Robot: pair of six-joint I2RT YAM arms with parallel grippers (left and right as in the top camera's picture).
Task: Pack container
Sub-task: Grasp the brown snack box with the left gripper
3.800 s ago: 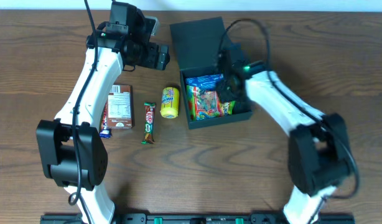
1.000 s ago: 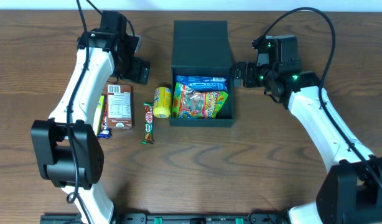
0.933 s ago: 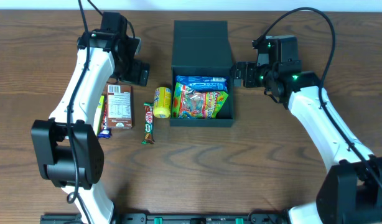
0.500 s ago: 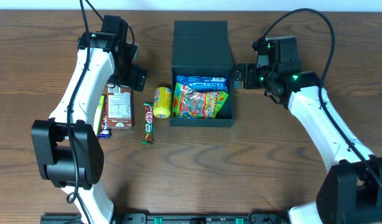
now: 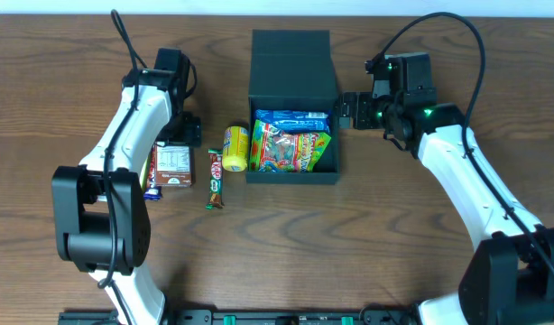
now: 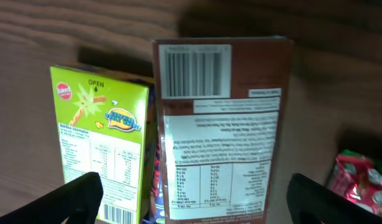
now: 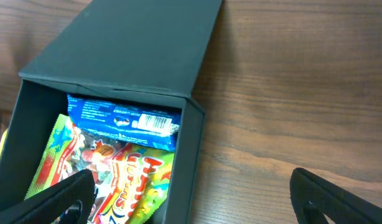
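The container (image 5: 293, 177), a dark teal box, stands at the middle of the table with its flap lid (image 5: 290, 56) laid open behind it. Inside lie a blue packet (image 5: 291, 120) and a colourful gummy packet (image 5: 291, 150). My right gripper (image 5: 348, 108) is open just right of the box; in its wrist view the gripper (image 7: 194, 199) straddles the box's right wall (image 7: 190, 168). My left gripper (image 5: 180, 135) hangs open over a brown carton (image 5: 174, 161). In the left wrist view the gripper (image 6: 197, 199) spans that carton (image 6: 221, 124) and a green box (image 6: 101, 143), touching neither.
A yellow snack (image 5: 236, 148) lies against the container's left side. A red and green wrapped bar (image 5: 216, 178) lies between it and the brown carton, and its end (image 6: 359, 180) shows in the left wrist view. A dark blue packet (image 5: 152, 190) peeks from between the carton and the green box.
My left gripper has moved toward the table's front and down, from beside the yellow snack to above the brown carton. The right arm has moved up and away from the container, and its gripper has opened.
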